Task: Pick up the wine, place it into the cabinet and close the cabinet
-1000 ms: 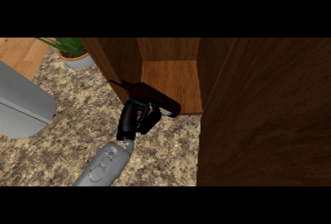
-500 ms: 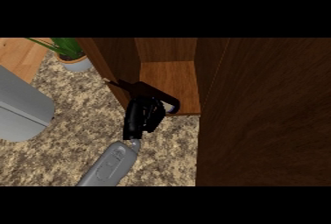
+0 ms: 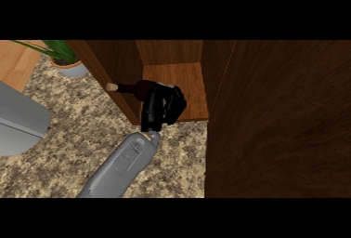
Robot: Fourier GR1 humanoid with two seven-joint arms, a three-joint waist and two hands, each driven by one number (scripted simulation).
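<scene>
The wine bottle (image 3: 136,87) is dark with a pale cork end, and it lies sideways with its neck pointing left across the cabinet's left wall (image 3: 113,69). My left hand (image 3: 163,106) is shut on the bottle's body, at the front of the cabinet's wooden shelf (image 3: 186,79), and hides most of the body. The grey forearm comes in from the lower left. The cabinet's open door (image 3: 281,116) fills the right side of the head view. My right hand does not show.
A potted plant (image 3: 65,60) stands at the back left on the speckled counter (image 3: 68,162). A grey rounded object (image 3: 17,121) sits at the left edge. A light wooden surface (image 3: 17,60) shows at the top left.
My left hand has moved forward and a little right with the bottle, from the counter in front of the cabinet onto the shelf. The bottle's neck now shows to the left.
</scene>
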